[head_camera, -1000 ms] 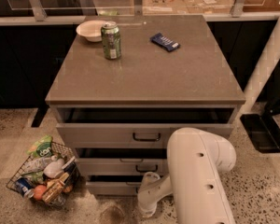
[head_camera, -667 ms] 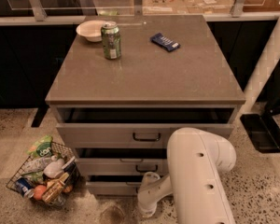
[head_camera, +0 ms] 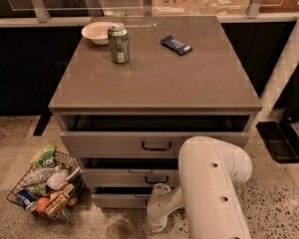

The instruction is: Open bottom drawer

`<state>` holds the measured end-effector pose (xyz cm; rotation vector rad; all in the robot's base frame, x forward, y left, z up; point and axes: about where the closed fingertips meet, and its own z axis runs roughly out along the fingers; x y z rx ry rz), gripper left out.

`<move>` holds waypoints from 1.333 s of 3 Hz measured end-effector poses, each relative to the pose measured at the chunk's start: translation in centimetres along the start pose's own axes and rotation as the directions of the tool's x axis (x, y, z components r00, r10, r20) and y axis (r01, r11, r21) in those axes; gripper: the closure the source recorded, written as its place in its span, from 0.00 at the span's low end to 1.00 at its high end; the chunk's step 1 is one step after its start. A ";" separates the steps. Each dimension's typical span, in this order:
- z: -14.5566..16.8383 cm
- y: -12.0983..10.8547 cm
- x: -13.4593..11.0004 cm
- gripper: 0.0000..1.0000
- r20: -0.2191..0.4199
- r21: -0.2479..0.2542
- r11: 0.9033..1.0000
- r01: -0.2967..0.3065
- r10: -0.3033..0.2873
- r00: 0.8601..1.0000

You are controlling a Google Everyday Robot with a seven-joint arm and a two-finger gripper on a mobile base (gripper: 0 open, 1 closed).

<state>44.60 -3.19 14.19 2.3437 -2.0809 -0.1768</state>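
I saw the gripper (head_camera: 158, 217) at the bottom centre of the frame, just before the bottom drawer (head_camera: 120, 200), the lowest of 3 fronts at lower centre. I could not tell its opening.

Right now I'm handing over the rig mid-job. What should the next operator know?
Gripper: down low, at the front of the bottom drawer. The arm hides the drawer's handle.
Done: the gripper is at the drawer. A dark gap shows above the drawer front, so it may be slightly out.
Left: pull it clearly open.
On top: can, bowl, packet.
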 end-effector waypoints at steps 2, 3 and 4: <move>0.0 0.0 0.0 0.15 0.000 0.000 1.000 0.000 0.000 1.000; 0.0 0.0 0.0 0.00 0.000 -0.001 1.000 0.000 0.000 1.000; 0.0 0.0 0.0 0.00 0.000 -0.001 1.000 0.000 0.000 1.000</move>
